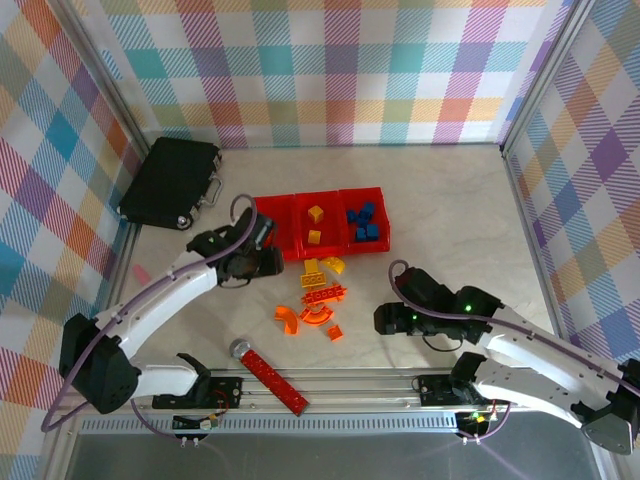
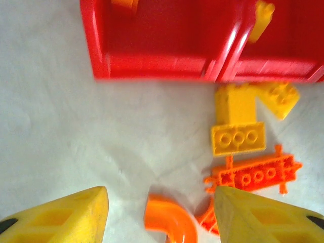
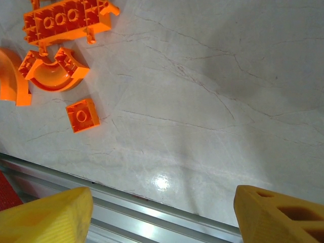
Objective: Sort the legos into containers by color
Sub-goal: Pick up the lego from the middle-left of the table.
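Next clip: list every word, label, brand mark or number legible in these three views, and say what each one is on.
None can be read.
The black case, the red containers, the legos and the red bar show no legible print.
If the brick studs carry any mark, it is too small and blurred to tell.

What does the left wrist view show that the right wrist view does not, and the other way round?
Left wrist: the red containers and the yellow legos lying in front of them. Right wrist: a small square orange lego and the metal rail at the table edge. Shared: the long orange plate with round holes.
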Motion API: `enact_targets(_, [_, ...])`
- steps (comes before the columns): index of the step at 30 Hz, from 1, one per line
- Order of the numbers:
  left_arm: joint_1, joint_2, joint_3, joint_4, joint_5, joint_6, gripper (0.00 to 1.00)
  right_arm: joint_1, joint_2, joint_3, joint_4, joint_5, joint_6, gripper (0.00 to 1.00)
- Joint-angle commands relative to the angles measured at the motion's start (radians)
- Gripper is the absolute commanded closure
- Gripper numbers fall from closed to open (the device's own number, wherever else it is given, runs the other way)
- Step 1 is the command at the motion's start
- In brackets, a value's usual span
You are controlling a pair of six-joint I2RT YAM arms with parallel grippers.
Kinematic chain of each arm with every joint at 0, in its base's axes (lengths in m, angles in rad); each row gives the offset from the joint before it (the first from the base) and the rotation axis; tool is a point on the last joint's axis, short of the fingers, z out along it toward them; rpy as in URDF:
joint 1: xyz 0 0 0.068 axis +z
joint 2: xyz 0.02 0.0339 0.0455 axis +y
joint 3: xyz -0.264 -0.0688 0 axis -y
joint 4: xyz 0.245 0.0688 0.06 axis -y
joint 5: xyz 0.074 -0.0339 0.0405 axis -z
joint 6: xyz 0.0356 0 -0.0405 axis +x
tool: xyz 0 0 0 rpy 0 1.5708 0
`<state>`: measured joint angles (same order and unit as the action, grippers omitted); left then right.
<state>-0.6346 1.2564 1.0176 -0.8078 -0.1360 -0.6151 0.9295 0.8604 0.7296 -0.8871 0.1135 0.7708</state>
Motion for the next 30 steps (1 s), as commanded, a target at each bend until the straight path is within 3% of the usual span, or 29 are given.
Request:
enact_targets(1, [-0.079,-0.056,-0.063,-0.052,-0.044,-0.185,0.43,-0.004,0.014,0.033,0.022,-0.016,-0.022,0.26])
enact_targets(6, [-0.233,-0.116,-0.141,-0.019,-0.160,-0.355,0.42,-0.004,0.023,0.032,0.044,-0.030,-0.024,0.26])
enact_targets(10, [-0.300,-0.111,-0.195,0.033,-0.192,-0.493,0.39,-0.005,0.022,0.026,0.050,-0.042,-0.019,0.26])
enact_targets(14, [-0.329,-0.042,-0.211,0.069,-0.201,-0.599,0.36,-0.004,0.007,0.024,0.047,-0.041,-0.020,0.26])
enact_targets(20, [-0.350,0.116,-0.099,-0.077,-0.237,-0.837,0.37,-0.004,-0.018,0.012,0.036,-0.036,-0.020,0.26])
enact_targets(30, [-0.395,0.227,-0.117,0.062,-0.154,-1.035,0.40,-0.004,-0.078,-0.006,0.013,-0.027,-0.018,0.26])
